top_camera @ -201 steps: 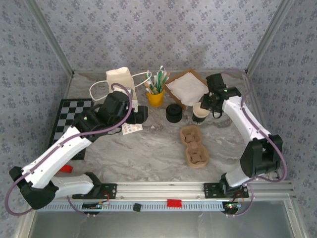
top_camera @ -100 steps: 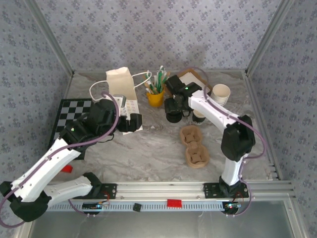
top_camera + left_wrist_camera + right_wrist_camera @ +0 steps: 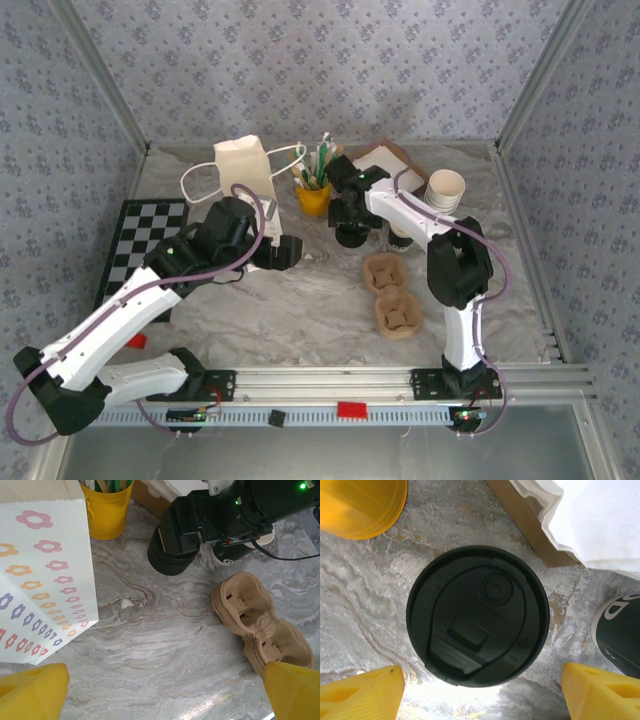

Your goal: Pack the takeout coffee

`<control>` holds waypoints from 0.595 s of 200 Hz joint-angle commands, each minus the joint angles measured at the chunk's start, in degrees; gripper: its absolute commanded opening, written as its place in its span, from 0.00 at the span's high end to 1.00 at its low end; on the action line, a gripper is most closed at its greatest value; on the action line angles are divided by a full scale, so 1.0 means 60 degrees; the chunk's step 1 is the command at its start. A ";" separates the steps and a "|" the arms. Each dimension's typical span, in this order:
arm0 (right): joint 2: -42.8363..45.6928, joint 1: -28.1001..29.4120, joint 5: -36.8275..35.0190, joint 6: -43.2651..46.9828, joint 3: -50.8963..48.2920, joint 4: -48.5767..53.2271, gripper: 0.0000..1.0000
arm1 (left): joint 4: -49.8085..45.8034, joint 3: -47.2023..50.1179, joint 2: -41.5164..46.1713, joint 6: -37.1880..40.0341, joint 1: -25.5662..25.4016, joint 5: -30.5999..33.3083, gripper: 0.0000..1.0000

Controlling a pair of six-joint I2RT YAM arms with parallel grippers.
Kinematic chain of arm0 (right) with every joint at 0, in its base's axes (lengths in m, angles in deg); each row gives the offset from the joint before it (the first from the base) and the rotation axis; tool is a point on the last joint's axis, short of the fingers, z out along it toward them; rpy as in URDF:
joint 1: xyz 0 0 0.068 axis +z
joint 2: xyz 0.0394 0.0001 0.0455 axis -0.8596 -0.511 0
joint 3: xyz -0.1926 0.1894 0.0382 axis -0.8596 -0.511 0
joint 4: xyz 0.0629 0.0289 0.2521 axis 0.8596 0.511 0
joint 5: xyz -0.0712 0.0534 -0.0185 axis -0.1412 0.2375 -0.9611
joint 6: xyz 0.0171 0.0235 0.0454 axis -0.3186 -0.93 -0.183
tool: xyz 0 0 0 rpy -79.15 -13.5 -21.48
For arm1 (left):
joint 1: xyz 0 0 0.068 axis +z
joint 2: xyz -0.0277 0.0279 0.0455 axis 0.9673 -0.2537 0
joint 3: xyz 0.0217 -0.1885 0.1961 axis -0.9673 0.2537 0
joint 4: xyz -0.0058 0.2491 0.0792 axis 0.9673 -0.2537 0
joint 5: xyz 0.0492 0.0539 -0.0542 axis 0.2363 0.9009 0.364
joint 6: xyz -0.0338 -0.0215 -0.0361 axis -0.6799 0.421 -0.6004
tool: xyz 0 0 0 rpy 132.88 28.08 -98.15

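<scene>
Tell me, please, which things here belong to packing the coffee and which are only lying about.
For the job: black lid, dark coffee cup, white paper cups, cardboard cup carriers, paper bag; likely also the napkins and yellow stirrer pot.
Lying about: chessboard, flower sticker sheet, small red piece.

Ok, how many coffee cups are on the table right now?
At least 3. A stack of pale cups stands at the back right. A dark cup stands just right of the black lid. Others could be nested inside these.
</scene>
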 commanded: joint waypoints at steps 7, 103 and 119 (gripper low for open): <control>-0.0421 -0.0057 -0.0513 -0.0465 0.0503 0.0169 0.17 | 0.0291 -0.0123 -0.0034 0.0207 -0.0031 -0.0126 0.01; -0.1201 -0.0082 -0.0864 -0.0354 0.1179 0.0423 0.16 | 0.0321 -0.0063 -0.0005 0.0220 -0.0042 0.0202 0.01; -0.1230 -0.0084 -0.0775 -0.0354 0.1104 0.0318 0.17 | 0.0348 -0.0065 -0.0032 0.0246 -0.0034 0.0228 0.00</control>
